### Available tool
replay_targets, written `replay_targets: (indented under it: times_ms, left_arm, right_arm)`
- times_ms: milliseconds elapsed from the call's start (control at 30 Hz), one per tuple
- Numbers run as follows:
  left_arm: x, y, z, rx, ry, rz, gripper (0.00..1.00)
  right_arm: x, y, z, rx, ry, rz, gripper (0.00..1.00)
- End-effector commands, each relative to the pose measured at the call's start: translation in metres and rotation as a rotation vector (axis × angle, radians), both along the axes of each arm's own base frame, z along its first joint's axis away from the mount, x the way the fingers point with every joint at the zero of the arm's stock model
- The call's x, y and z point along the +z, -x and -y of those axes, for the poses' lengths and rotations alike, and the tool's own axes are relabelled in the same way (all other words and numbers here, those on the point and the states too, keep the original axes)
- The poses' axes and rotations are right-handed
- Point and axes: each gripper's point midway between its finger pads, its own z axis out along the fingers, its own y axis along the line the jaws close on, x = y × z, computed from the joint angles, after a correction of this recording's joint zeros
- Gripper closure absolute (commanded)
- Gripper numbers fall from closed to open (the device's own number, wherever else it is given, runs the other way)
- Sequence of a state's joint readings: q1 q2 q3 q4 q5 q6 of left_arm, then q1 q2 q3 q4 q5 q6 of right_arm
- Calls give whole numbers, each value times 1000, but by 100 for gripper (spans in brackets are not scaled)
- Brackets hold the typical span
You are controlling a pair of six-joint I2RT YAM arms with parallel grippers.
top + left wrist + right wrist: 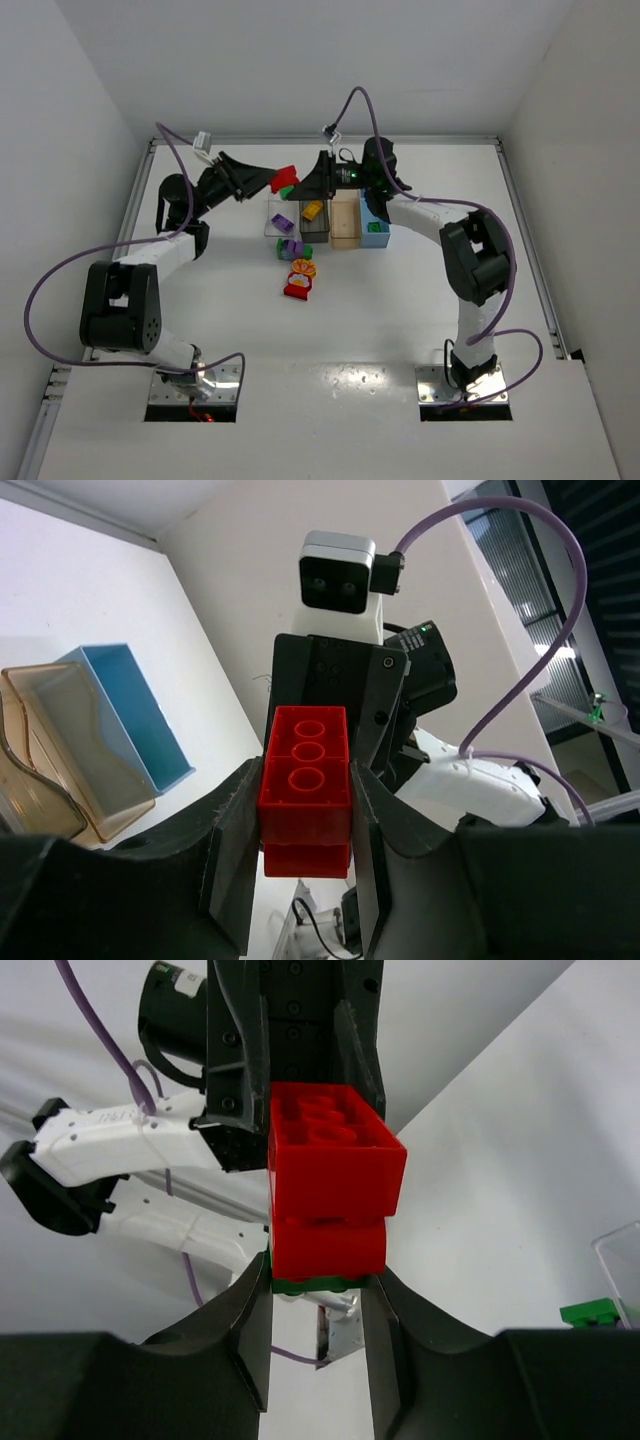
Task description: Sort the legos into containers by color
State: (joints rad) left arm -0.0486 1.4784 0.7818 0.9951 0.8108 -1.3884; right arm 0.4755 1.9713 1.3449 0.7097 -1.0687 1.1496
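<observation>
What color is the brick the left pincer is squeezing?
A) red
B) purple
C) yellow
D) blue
A: in the left wrist view, a red brick sits clamped between the two fingers of the left pincer.

A white table (380,320) lies below the fingers of the left gripper (268,181) and the right gripper (303,186) and spreads out on their near side. A plain white back wall (330,70) rises just behind the fingers. A metal rail (525,230) edges the table, well out to their right. In the left wrist view, a dark slatted panel (600,540) shows above and right of the fingers.
</observation>
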Motion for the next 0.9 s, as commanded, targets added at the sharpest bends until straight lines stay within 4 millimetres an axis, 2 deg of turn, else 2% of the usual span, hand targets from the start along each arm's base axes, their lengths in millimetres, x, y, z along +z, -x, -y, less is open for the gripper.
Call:
replay_targets:
  times_ms: [0,67,133,167,267,333,367,400,433,467,500,567,600,633,667,700,733,800,867]
  left_arm:
    - [43,-24,-24,107,21,156,100]
    - [54,-28,-28,116,23,190,100]
    - [50,-36,-32,134,25,182,100]
    - [56,-37,-33,142,29,197,100]
    - [63,-40,-33,142,30,214,100]
    - [65,-43,-37,151,30,227,100]
    - [64,-49,-49,186,24,220,100]
    - [64,-49,-49,187,24,220,100]
    - [61,-53,-59,216,5,222,100]
    - [62,-54,-64,231,-2,227,100]
    - [53,-57,-69,244,-11,192,100]
    - [49,-56,-80,293,-61,189,100]
    - [37,-57,-82,308,-82,138,100]
    - [27,-57,-83,323,-142,147,100]
    - [28,-54,-83,330,-181,150,100]
    - [23,-54,-80,325,-220,145,100]
    - [1,-57,-78,315,-301,92,100]
    - [0,-56,-69,294,-362,88,100]
    - [-10,-52,-60,269,-374,74,100]
  right_arm:
    - [8,19,7,41,-9,119,100]
    - [5,23,14,40,16,153,100]
    - [-8,31,19,54,56,131,100]
    - [-3,35,21,63,56,192,100]
    - [-16,45,28,70,95,184,100]
    - [-18,51,33,77,114,240,100]
    - [-28,52,39,70,147,242,100]
    - [-34,50,46,51,166,245,100]
    - [-32,47,52,29,183,267,100]
    - [-35,43,58,6,210,273,100]
    - [-52,31,74,-56,284,279,100]
    - [-62,14,97,-150,380,317,100]
    - [-78,-7,122,-255,497,338,100]
    - [-85,-18,136,-306,556,347,100]
    - [-87,-27,150,-355,604,370,100]
    - [-98,-43,177,-435,707,393,100]
    - [-103,-49,189,-466,757,401,100]
    - [-114,-56,213,-495,827,397,100]
    - [-130,-57,223,-477,871,392,100]
